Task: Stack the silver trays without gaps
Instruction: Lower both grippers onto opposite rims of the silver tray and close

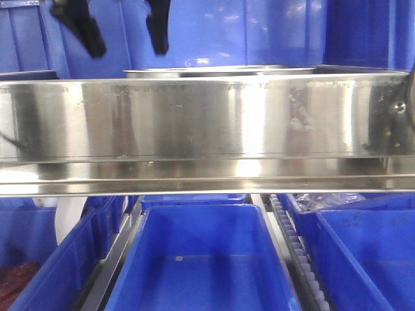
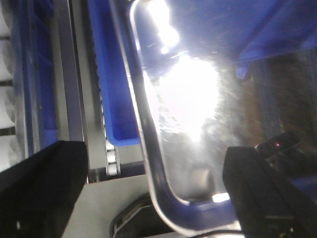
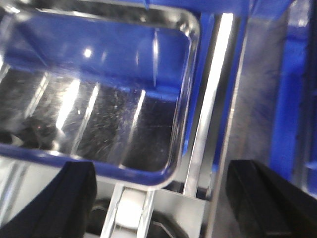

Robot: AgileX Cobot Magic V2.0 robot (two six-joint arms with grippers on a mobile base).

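Behind the shelf rail only the rim of a silver tray (image 1: 220,70) shows in the front view. In the left wrist view the tray (image 2: 188,99) glares brightly. Its near corner rim lies between the black fingers (image 2: 39,193) of my left gripper (image 2: 156,198), which is wide open and holds nothing. In the front view the left gripper (image 1: 117,29) hangs at the top left. The right wrist view shows the tray (image 3: 99,114) from its other end. My right gripper (image 3: 166,208) stands open just below its near corner, over the shelf frame. I cannot tell whether another tray lies under this one.
A long shiny steel shelf rail (image 1: 207,123) spans the front view. Below it stand blue bins, middle (image 1: 201,259), left (image 1: 39,259) and right (image 1: 369,253), with roller tracks (image 1: 295,246) between them. More blue bins rise behind the tray.
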